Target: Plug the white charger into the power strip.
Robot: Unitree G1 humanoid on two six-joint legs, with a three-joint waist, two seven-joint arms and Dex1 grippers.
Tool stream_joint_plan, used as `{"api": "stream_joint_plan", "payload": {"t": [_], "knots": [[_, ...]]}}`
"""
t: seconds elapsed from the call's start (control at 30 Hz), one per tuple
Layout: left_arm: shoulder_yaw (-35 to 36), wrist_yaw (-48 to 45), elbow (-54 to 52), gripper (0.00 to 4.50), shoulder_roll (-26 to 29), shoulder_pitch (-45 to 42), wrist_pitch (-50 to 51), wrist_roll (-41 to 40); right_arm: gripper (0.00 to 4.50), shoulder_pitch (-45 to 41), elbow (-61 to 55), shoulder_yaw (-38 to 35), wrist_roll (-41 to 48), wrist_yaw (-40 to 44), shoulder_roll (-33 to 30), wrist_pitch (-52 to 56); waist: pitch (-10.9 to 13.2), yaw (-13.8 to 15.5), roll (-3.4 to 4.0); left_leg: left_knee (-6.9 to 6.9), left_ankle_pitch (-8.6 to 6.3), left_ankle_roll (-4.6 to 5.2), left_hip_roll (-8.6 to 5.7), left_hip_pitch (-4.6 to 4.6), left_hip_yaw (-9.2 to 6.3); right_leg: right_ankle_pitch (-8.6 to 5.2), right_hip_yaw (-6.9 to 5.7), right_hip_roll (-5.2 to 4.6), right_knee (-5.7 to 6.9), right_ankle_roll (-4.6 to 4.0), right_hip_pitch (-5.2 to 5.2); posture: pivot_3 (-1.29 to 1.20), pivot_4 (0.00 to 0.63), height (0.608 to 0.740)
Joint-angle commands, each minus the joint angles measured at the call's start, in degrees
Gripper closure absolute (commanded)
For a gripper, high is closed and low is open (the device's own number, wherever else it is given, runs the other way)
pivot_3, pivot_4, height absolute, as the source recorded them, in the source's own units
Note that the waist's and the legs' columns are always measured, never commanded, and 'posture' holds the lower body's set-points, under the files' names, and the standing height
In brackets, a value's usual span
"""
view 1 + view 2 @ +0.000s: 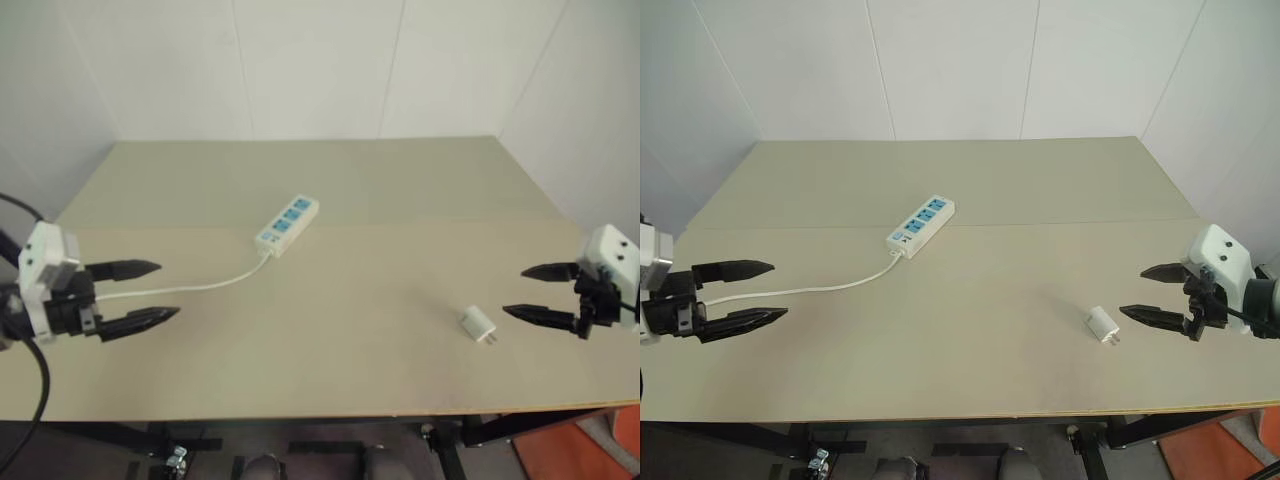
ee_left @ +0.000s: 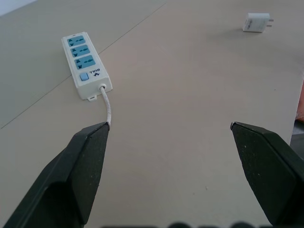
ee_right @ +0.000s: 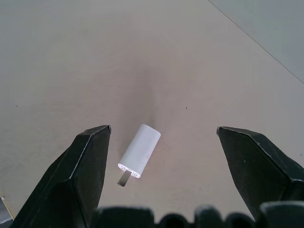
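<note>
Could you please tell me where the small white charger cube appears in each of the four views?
Left eye view: small white charger cube, lower right, on the table.
Right eye view: lower right.
Left wrist view: top right corner.
Right wrist view: centre.
Shared landmark: long white power strip.

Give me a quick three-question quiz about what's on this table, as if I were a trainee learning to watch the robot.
1. True or false: the white charger is already plugged into the power strip.
2. Which claw is nearer the charger? A) left claw B) right claw
3. Fill in: the power strip has ___ blue socket panels.

Key:
1. False. The charger lies loose on the table, well apart from the strip.
2. B. The right claw is open just beside it; the left claw is open near the strip's cord.
3. Three.
</note>
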Motion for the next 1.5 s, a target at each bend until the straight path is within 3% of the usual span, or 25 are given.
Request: {"api": "stream_joint_plan", "payload": {"t": [0.03,0.3,0.43,0.67,0.83,1.03,1.27,1.5], "knots": [[0.3,-0.2,-0.6,0.04,0.1,-0.9,-0.6,-0.7,0.28,0.2,-1.7,-2.6,0.9,-0.4,-0.2,-0.3,0.0,0.0,0.0,0.0,0.0,0.0,0.0,0.0,0.0,0.0,0.0,0.0,0.0,0.0,0.0,0.0,0.15,0.74],[-0.5,0.6,-0.6,0.04,-0.7,-1.6,-1.0,-0.4,0.28,0.3,-1.8,-2.7,0.9,-0.5,-0.2,-0.3,0.0,0.0,0.0,0.0,0.0,0.0,0.0,0.01,0.0,0.0,0.0,0.0,0.01,0.0,0.0,0.0,0.15,0.74],[-4.9,6.8,1.3,0.04,-3.8,-7.5,-3.1,2.6,0.28,-1.5,-1.8,-1.8,1.2,-1.6,0.5,0.1,0.0,0.2,0.0,0.02,0.0,0.0,-0.01,0.04,0.0,0.01,0.01,0.0,0.03,0.0,0.05,0.0,0.15,0.74],[-17.8,21.4,9.9,0.04,-16.1,-25.4,-6.2,11.1,0.28,-3.8,-3.0,-0.5,2.2,-1.6,1.4,0.5,0.0,1.4,-0.01,0.12,0.0,0.0,-0.06,0.03,-0.02,0.06,0.02,-0.01,0.01,0.05,0.13,0.0,0.15,0.74],[-24.5,31.8,22.4,0.04,-26.9,-35.8,-9.4,19.1,0.28,-5.4,-3.7,0.5,2.7,-2.3,1.6,1.0,0.0,1.4,-0.05,0.2,0.0,0.0,-0.09,-0.1,-0.05,0.1,0.01,0.0,-0.02,0.09,0.08,0.0,0.15,0.74],[-26.6,37.1,40.2,0.04,-35.8,-44.6,-16.3,23.9,0.28,-5.5,-4.4,0.6,3.3,-2.8,1.8,1.5,0.0,1.4,-0.08,0.21,0.0,0.0,-0.1,-0.11,-0.06,0.1,0.01,0.0,-0.03,0.09,0.05,0.0,0.15,0.74],[-27.6,38.9,62.4,0.04,-42.2,-54.6,-28.1,28.4,0.28,-5.4,-5.7,-0.1,4.0,-3.3,2.0,2.4,0.0,1.4,-0.1,0.22,0.01,0.0,-0.12,-0.13,-0.06,0.1,0.0,-0.01,-0.06,0.1,0.07,0.0,0.15,0.74],[-28.2,40.6,75.5,0.04,-44.9,-58.7,-35.0,32.3,0.28,-3.7,-8.2,-1.8,5.3,-4.5,2.5,3.7,0.0,1.4,-0.12,0.22,0.01,0.0,-0.12,-0.12,-0.07,0.1,0.0,-0.01,-0.04,0.11,0.06,0.0,0.15,0.74]]}}
